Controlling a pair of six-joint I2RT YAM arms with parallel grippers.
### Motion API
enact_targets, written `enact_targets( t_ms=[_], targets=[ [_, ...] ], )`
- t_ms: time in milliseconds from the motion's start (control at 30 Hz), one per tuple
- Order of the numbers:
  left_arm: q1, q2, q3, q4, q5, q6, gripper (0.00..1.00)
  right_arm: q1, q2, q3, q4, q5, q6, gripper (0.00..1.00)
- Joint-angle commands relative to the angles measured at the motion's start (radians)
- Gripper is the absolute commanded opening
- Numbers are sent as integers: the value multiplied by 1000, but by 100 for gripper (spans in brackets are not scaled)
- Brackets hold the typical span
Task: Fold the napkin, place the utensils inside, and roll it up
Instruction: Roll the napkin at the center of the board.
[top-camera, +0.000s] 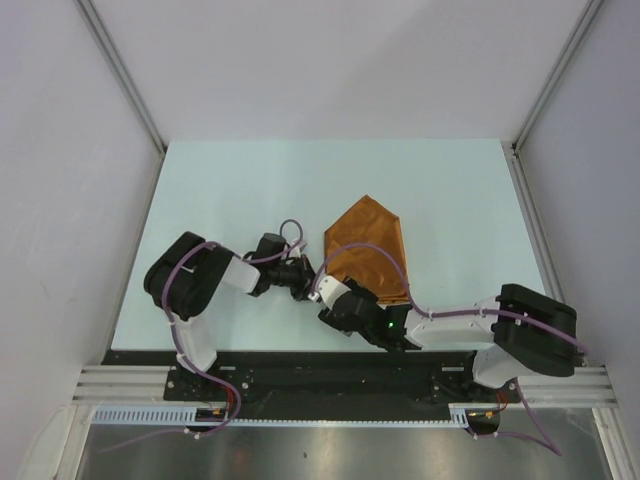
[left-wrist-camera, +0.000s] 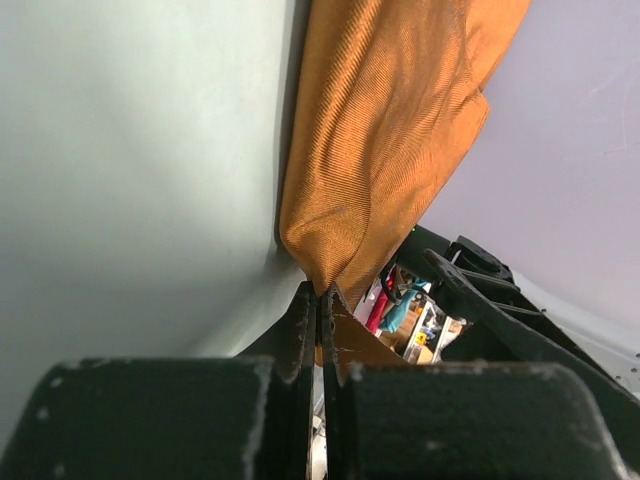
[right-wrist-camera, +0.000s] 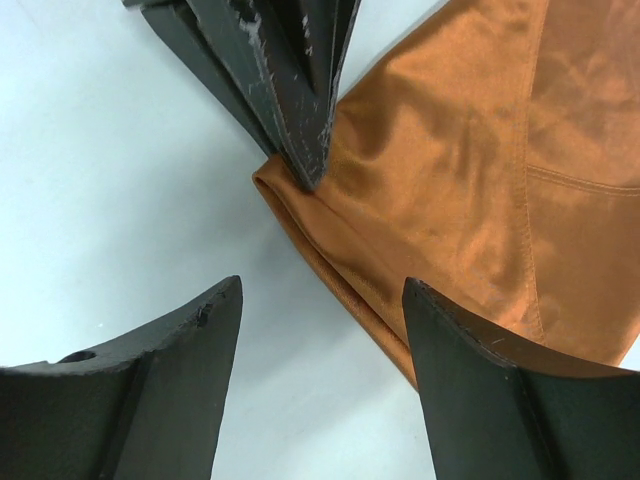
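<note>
Rust-orange, slightly shiny cloth napkin (top-camera: 368, 250) lies spread flat on the pale mint-white table top (top-camera: 220, 200), just beyond both of your wrists, and both tools meet at its near-left corner. Your left gripper (left-wrist-camera: 322, 300) is clamped tight, jaws pressed together with that corner of fabric pinched between the tips. In the left wrist view the cloth rises straight out of the pinch and fans away ahead of the fingers. It is lifted a little at the grip, with a shadow under it on the table. Now look through the right wrist view. Your right gripper (right-wrist-camera: 322, 290) stands wide, holding nothing, its two black fingers (right-wrist-camera: 150, 380) straddling the same corner from above. The table sits under the left-hand finger, and the napkin's doubled, stitched edge runs under the right-hand one. The left gripper's dark, scuffed fingertips (right-wrist-camera: 295, 110) come in just ahead of your right jaws, nipping the very point of the cloth. From the top view, the two grippers sit close together, nearly nose to nose, and the rest of the napkin stretches away beyond them.
</note>
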Motion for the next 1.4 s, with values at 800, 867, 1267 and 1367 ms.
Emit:
enact_targets(
  t_ms=[800,867,1267,1367],
  targets=[
    [29,-28,41,-59,-1,67,1,-12,212,140,-125,151,-37,24],
    [29,-70,26,-97,-30,110,9,-14,204,149,-132,136,-63,20],
    [32,-245,-19,-214,-217,245,63,-182,97,140,-114,-238,-90,0],
    [40,-285,-39,-234,-276,280,68,-232,100,167,-152,-347,-91,0]
  ],
)
